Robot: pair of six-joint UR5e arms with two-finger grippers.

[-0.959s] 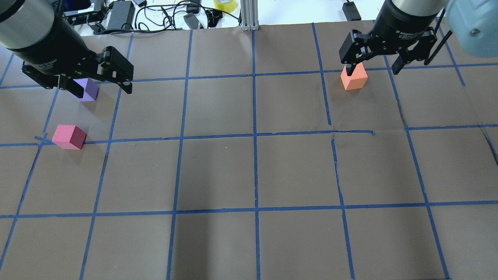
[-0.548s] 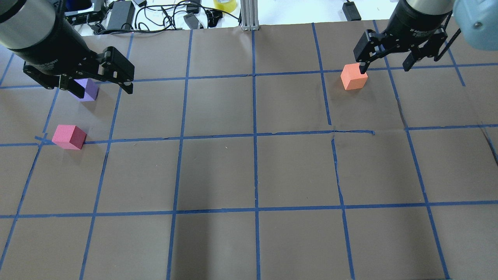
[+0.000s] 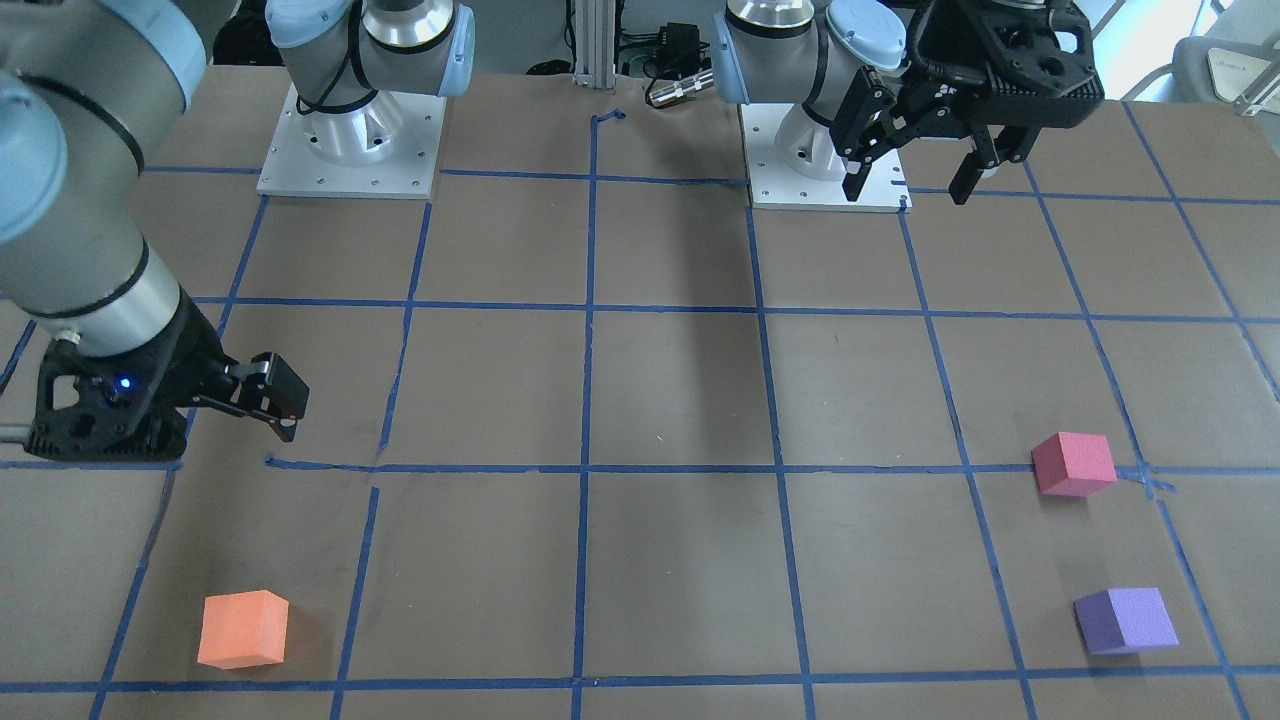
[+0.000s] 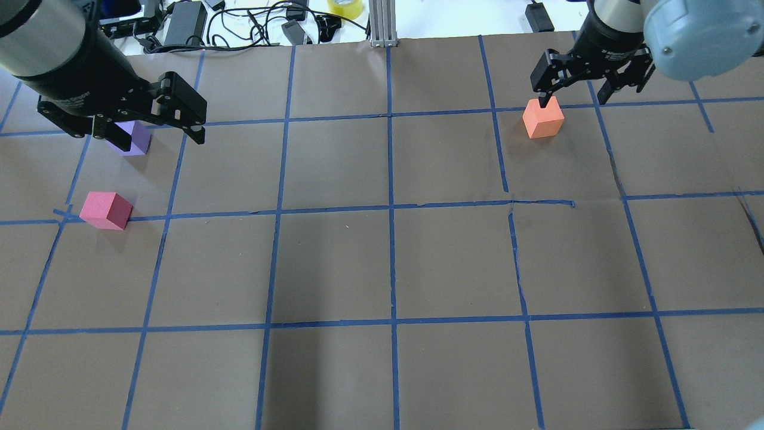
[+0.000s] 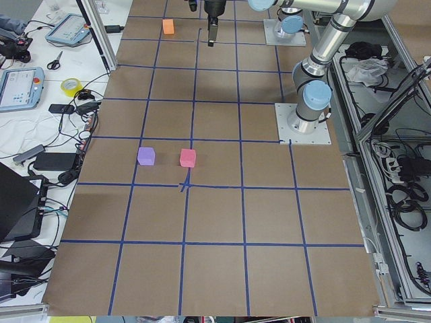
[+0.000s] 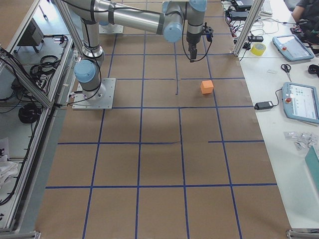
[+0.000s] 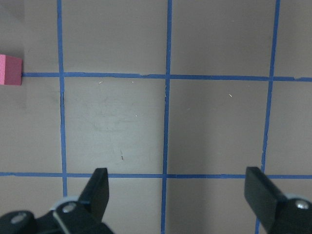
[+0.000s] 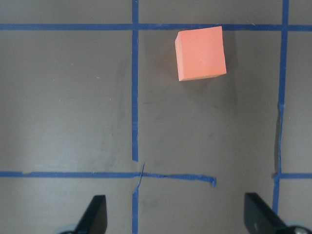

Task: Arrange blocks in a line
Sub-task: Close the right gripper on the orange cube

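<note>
The orange block (image 4: 543, 117) sits on the brown table at the far right; it also shows in the right wrist view (image 8: 201, 53) and the front view (image 3: 243, 628). The pinkish-red block (image 4: 106, 210) and the purple block (image 4: 136, 138) sit apart at the far left. My right gripper (image 4: 573, 100) is open and empty; it hangs above the table beside the orange block without touching it. My left gripper (image 4: 158, 137) is open and empty, held high over the left side; it partly covers the purple block in the overhead view. The left wrist view catches only an edge of the pinkish-red block (image 7: 9, 69).
Blue tape lines form a grid on the brown paper. Beyond the table's far edge lie cables, power bricks and a yellow tape roll (image 4: 345, 7), with an aluminium post (image 4: 382, 24). The two arm bases (image 3: 350, 150) (image 3: 820, 150) stand on the robot's side.
My right gripper has shifted slightly by the orange block and looks smaller now; its elbow has swung into view. The blocks and my left gripper have stayed put.
</note>
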